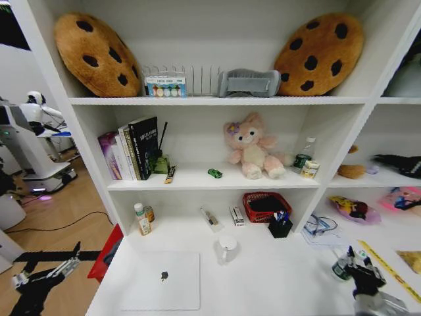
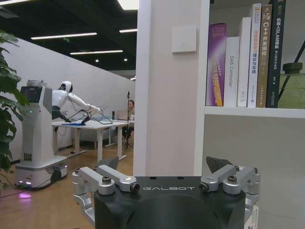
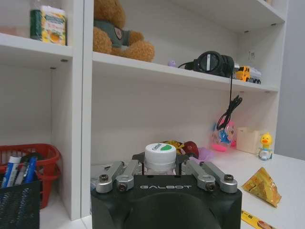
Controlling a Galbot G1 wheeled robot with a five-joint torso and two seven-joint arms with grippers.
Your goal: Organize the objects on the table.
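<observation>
A thin silver laptop [image 1: 161,280] lies closed at the front left of the white table [image 1: 276,276]. A tiny green toy car [image 1: 215,173] rests on the middle shelf beside a pink plush. Blue pens [image 1: 281,216] [image 3: 16,172] stand in a black mesh holder. My right gripper [image 1: 355,266] [image 3: 160,161] hovers over the table's front right, shut on a small bottle [image 1: 340,268] [image 3: 160,151] with a white and green cap. My left gripper [image 1: 46,273] [image 2: 164,164] hangs open and holds nothing, off the table's left end near the bookshelf side.
A white mug [image 1: 227,247] stands to the right of the laptop. A red basket [image 1: 266,205], small bottles [image 1: 142,220] and books [image 1: 131,148] fill the shelf bays. A yellow ruler [image 1: 388,266] lies at the right. Another robot [image 1: 29,141] stands on the wooden floor at the left.
</observation>
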